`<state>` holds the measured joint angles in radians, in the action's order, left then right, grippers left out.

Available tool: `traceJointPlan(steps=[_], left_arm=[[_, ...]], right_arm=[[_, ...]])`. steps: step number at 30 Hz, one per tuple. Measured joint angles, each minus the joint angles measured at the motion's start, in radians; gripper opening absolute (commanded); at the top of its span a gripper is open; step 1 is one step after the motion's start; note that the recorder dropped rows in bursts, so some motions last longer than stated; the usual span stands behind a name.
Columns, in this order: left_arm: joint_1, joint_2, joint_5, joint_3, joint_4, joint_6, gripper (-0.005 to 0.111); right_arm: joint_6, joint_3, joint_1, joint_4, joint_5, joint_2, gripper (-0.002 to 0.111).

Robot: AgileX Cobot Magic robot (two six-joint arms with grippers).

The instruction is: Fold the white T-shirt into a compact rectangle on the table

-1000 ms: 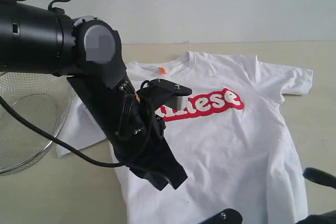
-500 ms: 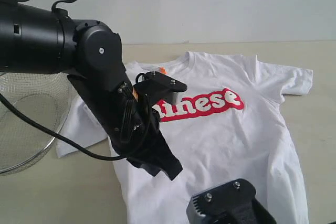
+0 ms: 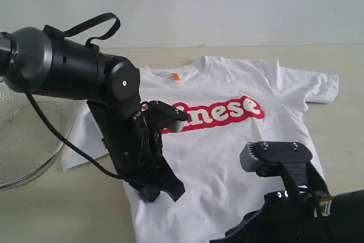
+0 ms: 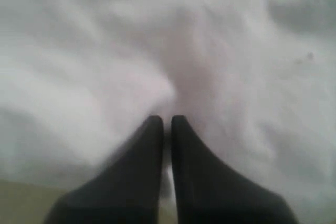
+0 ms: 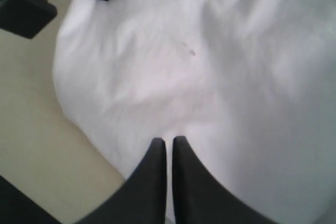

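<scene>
The white T-shirt (image 3: 239,140) lies spread flat, print side up, on the beige table (image 3: 341,61), with red letters across the chest and an orange neck tag. My left gripper (image 3: 163,187) is shut, low over the shirt's lower left side near its edge. In the left wrist view its tips (image 4: 166,119) point at blurred white cloth (image 4: 220,51) with nothing between them. My right gripper (image 5: 168,140) is shut and empty over the shirt's lower part (image 5: 220,56), next to its edge and bare table (image 5: 31,129). In the exterior view only the right arm's wrist shows, at the bottom right.
A round wire-mesh basket (image 3: 23,140) stands at the left edge of the table, beside the left sleeve. The left arm's black body and cable cover the shirt's left shoulder area. Bare tabletop runs behind the shirt and to its right.
The left arm has swung down and toward the shirt's lower left edge. The right arm has risen into view at the bottom right. The shirt has not moved.
</scene>
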<state>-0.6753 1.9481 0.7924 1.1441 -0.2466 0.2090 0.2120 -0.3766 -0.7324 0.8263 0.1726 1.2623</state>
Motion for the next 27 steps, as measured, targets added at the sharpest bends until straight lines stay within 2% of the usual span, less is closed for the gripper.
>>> traceJointPlan(steps=[11,14,19,27], left_arm=[[0.099,0.002,-0.034,0.000,0.052,-0.005,0.005],[0.123,0.002,-0.053,0.000,0.057,-0.006,0.005],[0.132,0.005,-0.071,0.000,0.062,-0.006,0.005],[0.134,0.046,-0.089,0.022,0.079,-0.006,0.005]], right_arm=[[0.024,-0.031,0.012,-0.034,-0.018,0.000,0.000],[0.023,-0.070,0.043,-0.048,-0.020,0.000,0.000],[0.023,-0.159,0.216,-0.103,0.047,0.000,0.000],[0.021,-0.337,0.607,-0.236,0.265,0.038,0.000]])
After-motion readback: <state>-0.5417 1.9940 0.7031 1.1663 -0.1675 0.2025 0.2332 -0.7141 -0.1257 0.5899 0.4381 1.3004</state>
